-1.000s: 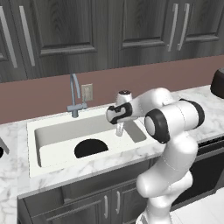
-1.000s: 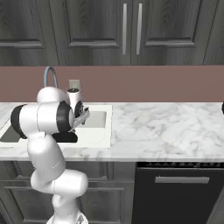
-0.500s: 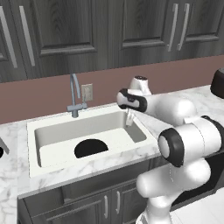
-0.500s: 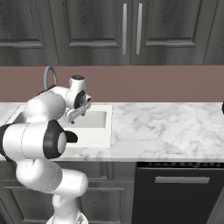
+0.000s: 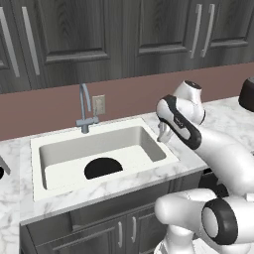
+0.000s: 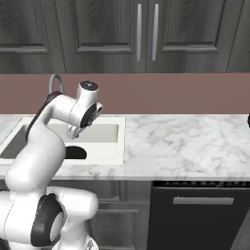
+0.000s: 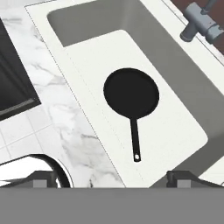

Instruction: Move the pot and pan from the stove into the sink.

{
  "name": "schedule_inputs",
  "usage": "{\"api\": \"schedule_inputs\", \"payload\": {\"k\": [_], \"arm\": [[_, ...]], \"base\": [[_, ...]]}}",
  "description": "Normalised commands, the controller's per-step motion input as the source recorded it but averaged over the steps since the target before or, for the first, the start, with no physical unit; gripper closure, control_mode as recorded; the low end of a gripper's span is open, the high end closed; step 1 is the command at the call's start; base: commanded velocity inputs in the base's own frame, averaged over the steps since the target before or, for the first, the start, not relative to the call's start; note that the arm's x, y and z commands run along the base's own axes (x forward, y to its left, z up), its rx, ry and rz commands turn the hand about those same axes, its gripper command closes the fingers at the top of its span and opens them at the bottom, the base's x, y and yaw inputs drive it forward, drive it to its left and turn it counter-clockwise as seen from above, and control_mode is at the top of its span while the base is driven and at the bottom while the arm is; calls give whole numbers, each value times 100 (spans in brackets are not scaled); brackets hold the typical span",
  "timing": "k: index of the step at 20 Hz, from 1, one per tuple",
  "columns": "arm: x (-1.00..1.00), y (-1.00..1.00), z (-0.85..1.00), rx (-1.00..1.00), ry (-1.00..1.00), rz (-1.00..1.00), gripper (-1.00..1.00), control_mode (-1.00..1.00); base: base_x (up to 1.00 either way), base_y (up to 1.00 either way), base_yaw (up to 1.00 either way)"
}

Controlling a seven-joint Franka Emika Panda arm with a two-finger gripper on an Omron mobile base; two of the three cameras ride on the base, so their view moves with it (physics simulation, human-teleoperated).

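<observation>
The flat black pan (image 7: 131, 92) lies on the floor of the white sink (image 7: 87, 57), its long handle pointing toward the bottom of the hand view. From the base views the pan (image 5: 101, 167) (image 6: 76, 153) shows as a dark patch in the basin (image 5: 124, 141) (image 6: 105, 133). My gripper (image 5: 163, 132) (image 6: 76, 131) (image 7: 113, 179) hangs open and empty above the sink's right end, well clear of the pan. The pot and the stove are out of view.
The curved silver faucet (image 5: 85, 106) (image 7: 199, 22) stands behind the basin. White marble counter (image 6: 180, 139) runs to the right, above a black dishwasher front (image 6: 195, 205). A dark object (image 5: 247, 93) sits on the counter's far right. Dark cabinets hang above.
My gripper has moved right, from over the basin's middle to its right end, staying open. The arm's elbow swung down and to the right. The pan has not moved.
</observation>
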Motion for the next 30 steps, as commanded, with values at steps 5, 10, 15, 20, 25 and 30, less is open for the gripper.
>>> {"api": "schedule_inputs", "payload": {"k": [5, 10, 15, 20, 25, 30], "arm": [[-93, -8, 71, 6, -16, 2, -100, -100], [-96, 0, 68, 1, -9, 5, -100, -100], [-97, 0, 64, 0, 0, 10, -100, -100], [-93, 0, 61, 0, 4, 13, -100, -100], [-67, 3, 51, -1, 14, 18, -100, -100], [-54, 2, 18, -4, 5, 29, -100, -100]], "base": [[0, 0, 0], [0, 0, 0], [0, 0, 0], [0, 0, 0], [0, 0, 0], [0, 0, 0]]}}
